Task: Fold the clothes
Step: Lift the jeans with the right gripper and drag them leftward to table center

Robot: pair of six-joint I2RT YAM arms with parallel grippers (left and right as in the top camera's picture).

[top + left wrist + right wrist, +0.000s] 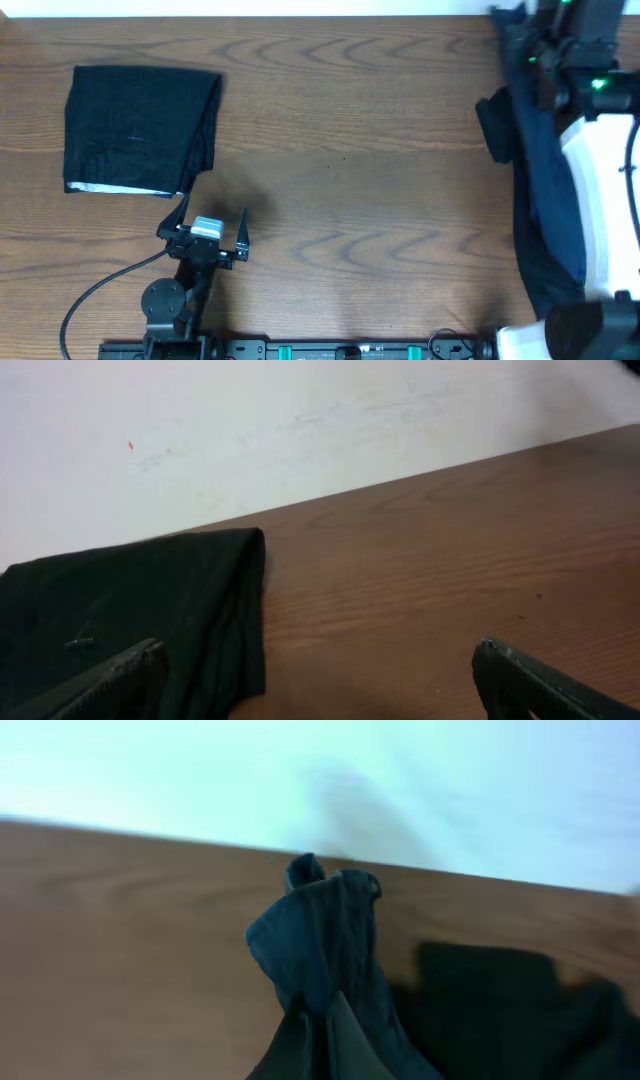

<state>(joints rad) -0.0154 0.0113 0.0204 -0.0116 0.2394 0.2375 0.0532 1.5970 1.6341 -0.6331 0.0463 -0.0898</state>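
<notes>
Soft, even room light: crisp from above, smeared at the right wrist.

From overhead the table is evenly lit and in focus, with a faint soft shadow just right of the left gripper. The far white strip and the white casing at the right are washed out, and the black garment loses most of its detail to darkness. The left wrist view is dimmer, its wall greyish, with a dull sheen on the wood and the near fingers soft. The right wrist view is blurred in the background with a bluish cast, and the denim-blue cloth throws a vague shadow on the wall behind.
</notes>
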